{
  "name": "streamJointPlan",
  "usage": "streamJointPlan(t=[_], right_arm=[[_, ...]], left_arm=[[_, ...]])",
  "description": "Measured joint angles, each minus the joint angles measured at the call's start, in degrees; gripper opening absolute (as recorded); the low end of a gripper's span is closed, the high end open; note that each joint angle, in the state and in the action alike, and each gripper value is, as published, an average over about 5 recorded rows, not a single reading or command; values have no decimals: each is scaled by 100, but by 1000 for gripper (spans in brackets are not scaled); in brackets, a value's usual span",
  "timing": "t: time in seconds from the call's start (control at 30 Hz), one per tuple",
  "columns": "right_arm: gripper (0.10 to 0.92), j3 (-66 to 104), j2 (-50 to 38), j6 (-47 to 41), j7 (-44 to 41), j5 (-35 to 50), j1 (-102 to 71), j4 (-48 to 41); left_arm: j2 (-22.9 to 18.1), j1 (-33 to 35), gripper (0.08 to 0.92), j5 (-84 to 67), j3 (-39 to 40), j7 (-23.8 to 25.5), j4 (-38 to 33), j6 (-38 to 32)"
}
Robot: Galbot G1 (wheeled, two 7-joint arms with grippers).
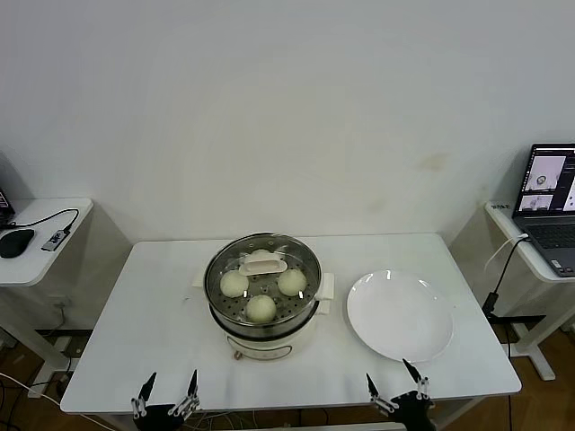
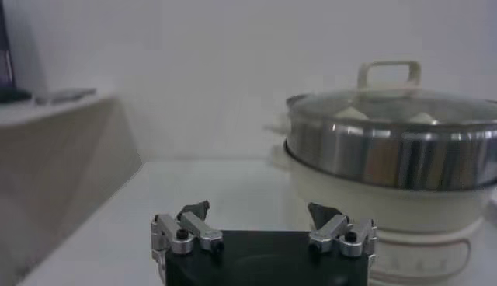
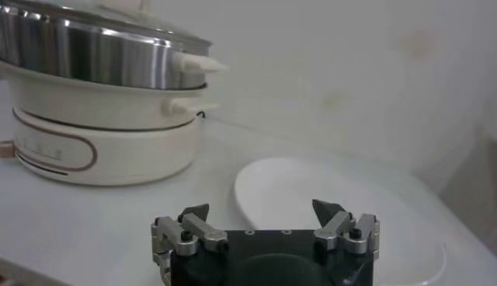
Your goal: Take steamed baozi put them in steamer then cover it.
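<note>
The steamer [image 1: 262, 342] stands mid-table, a steel pot on a cream base, with a glass lid [image 1: 301, 260] resting on it. Through the lid I see four cream-white baozi [image 1: 234, 284] [image 1: 291, 281] [image 1: 260, 308]; the lid's handle [image 1: 262, 262] partly hides one of them. My left gripper [image 1: 171, 379] hangs open and empty at the table's front edge, left of the steamer [image 2: 388, 155]. My right gripper [image 1: 390, 375] is also open and empty at the front edge, near the plate [image 3: 311, 194]. In the right wrist view the steamer [image 3: 101, 58] is off to one side.
An empty white plate [image 1: 400, 314] lies right of the steamer. A side table on the left carries a mouse [image 1: 16, 241] and a cable; another on the right holds a laptop [image 1: 550, 202]. The wall runs behind the table.
</note>
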Motion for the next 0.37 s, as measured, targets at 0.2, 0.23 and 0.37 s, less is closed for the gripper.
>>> streamJointPlan(t=[0.2,0.23,0.37], right_arm=[[823,-78,-51,-113,-6,97,-105,145],[823,-88,-63,-124,-12,102,-122,163],[823,-118,-92,-167,-32,124,-170,217]], left_arm=[[-34,126,823,-63,100,-7,66,-139],[-36,133,823,-70,106,-8,74,-153],[-36,156,823,-83,113,-4,97,-180]])
